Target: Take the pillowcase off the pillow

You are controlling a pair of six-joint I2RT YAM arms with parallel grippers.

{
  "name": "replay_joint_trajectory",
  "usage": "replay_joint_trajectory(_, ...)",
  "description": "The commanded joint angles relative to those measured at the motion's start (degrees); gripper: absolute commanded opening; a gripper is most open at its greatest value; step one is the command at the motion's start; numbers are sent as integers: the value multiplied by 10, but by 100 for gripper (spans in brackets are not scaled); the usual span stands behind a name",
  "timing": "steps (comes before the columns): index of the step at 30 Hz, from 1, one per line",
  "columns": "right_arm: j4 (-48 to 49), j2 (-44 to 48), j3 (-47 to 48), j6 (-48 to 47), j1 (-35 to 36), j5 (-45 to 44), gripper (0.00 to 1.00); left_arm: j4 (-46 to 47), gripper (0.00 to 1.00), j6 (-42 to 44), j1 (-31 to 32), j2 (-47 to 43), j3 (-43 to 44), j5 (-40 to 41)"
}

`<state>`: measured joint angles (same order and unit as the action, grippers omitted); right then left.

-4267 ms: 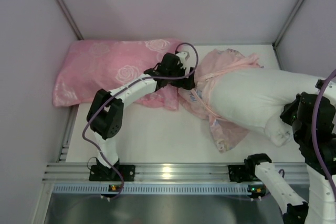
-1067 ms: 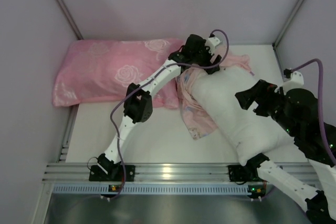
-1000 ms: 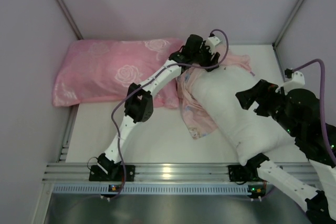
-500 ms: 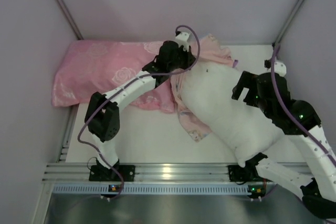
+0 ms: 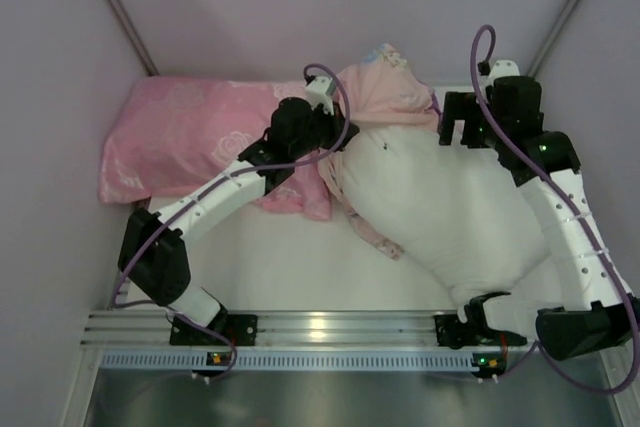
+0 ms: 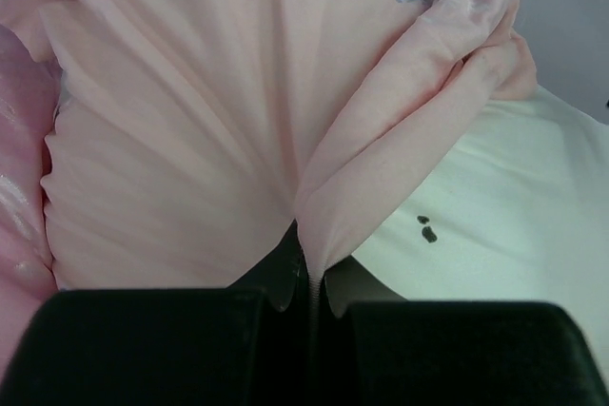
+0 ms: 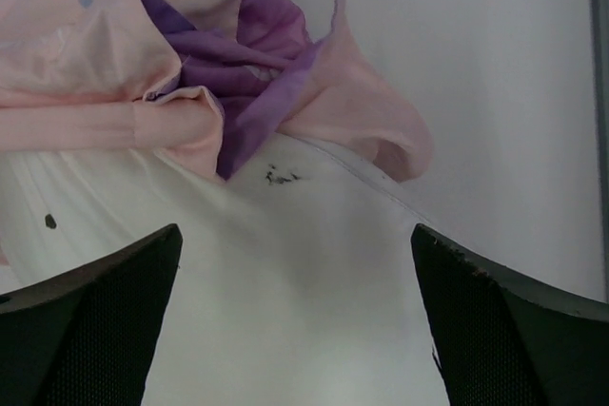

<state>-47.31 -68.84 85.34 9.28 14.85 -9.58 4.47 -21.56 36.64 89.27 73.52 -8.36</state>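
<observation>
The white pillow (image 5: 450,207) lies diagonally on the table, its far end still inside the bunched pillowcase (image 5: 385,92), which shows its pale pink inner side. A strip of the case trails along the pillow's left edge (image 5: 372,232). My left gripper (image 5: 333,139) is shut on a fold of the pillowcase (image 6: 238,121), and the cloth runs taut into the jaws of the left gripper (image 6: 309,282). My right gripper (image 5: 462,135) hangs open over the pillow's far end. In the right wrist view the right gripper (image 7: 295,235) spans the bare pillow (image 7: 304,330) just below the purple-and-pink pillowcase (image 7: 247,54).
A pink rose-patterned pillow (image 5: 190,137) fills the back left, partly under my left arm. Walls close in behind and on both sides. An aluminium rail (image 5: 330,327) runs along the near edge by the arm bases.
My left gripper shut on the pillowcase fold and drew back to the left. My right arm swung up to the pillow's far end and its jaws spread wider.
</observation>
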Motion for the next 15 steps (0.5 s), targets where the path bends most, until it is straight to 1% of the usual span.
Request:
replay_joint_trajectory(1,64,3,-31,-63,-18,151,99,68,0,-13,-4,-71,5,-17)
replay_joint_trajectory(2,74,-1,-45,-68,-18,152,99,70,0,-14,-4,-74,2,-17)
replay_joint_trajectory(4,83,-18,-55,-81,-18,184,99,76,0,-17,-4,-80,-8,-24)
replay_joint_trajectory(8,104,-46,-82,-80,-7,285,99,70,0,-19,-4,-80,-10,-25)
replay_joint_trajectory(9,113,-41,-97,-80,12,271,99,68,0,-16,-4,-81,-9,-25)
replay_joint_trajectory(10,126,-37,-132,-79,19,248,100,67,0,-16,-4,-82,-9,-25)
replay_joint_trajectory(11,148,-38,-148,-78,22,234,100,66,0,-14,-4,-82,-9,-25)
replay_joint_trajectory(13,161,-49,-178,-61,27,230,99,65,0,-17,-4,-83,-11,-28)
replay_joint_trajectory(14,181,-54,-191,-48,34,202,96,66,0,-18,-4,-82,-10,-33)
replay_joint_trajectory(15,190,-56,-205,-24,53,188,84,64,0,-19,-4,-79,-9,-35)
